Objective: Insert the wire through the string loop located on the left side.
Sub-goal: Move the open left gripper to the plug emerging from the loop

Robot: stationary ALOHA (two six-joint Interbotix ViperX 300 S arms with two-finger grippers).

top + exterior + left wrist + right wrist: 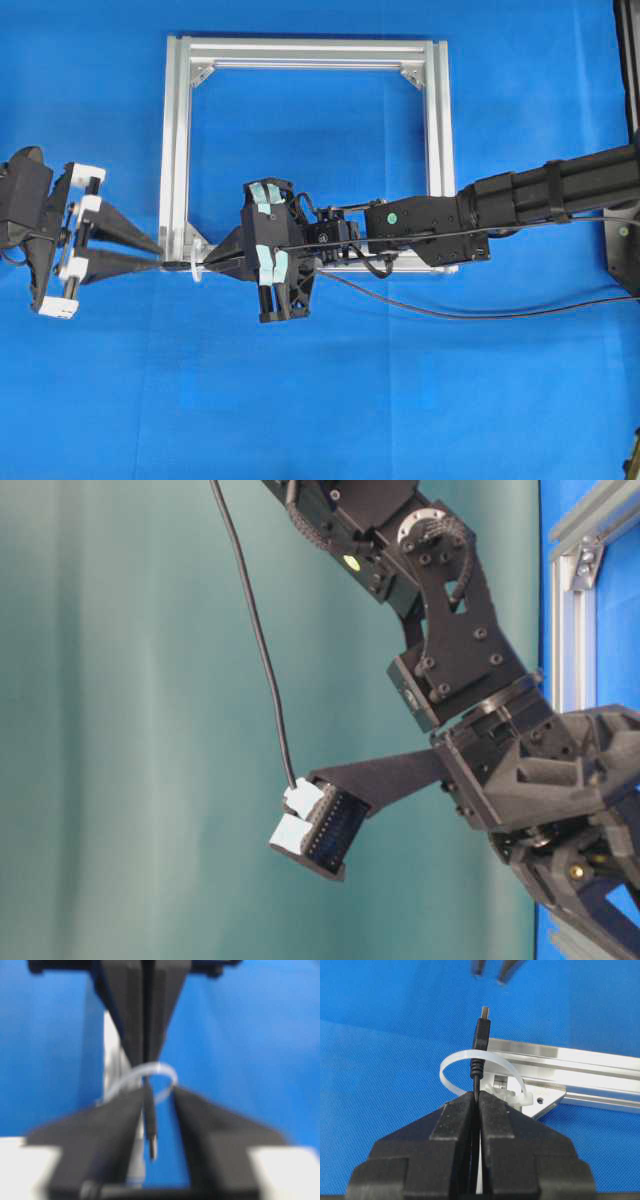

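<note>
The wire [481, 1047] is already poking through the string loop [451, 1062], its plug end pointing away from the right gripper [476, 1097], whose fingers [455, 1115] are clamped shut on the cable just behind the plug. The loop stands at the lower left corner of the aluminium frame [176, 140] on the blue surface [400, 400]. Your left gripper [158, 253] faces it from the other side with its fingers [100, 1125] parted, the plug's silvery tip sitting between them in the left wrist view, which is blurred. The step in hand looks like the handover: bring the left fingers in around the plug, square to it, and close on the plug body itself, not on the loop. Keep the right grip steady until the left one has a firm hold, because the plug is only a little way past the loop and could slip back out. Watch that neither finger pushes the loop sideways, as it looks thin and springy. Draw the wire through along its own line.
</note>
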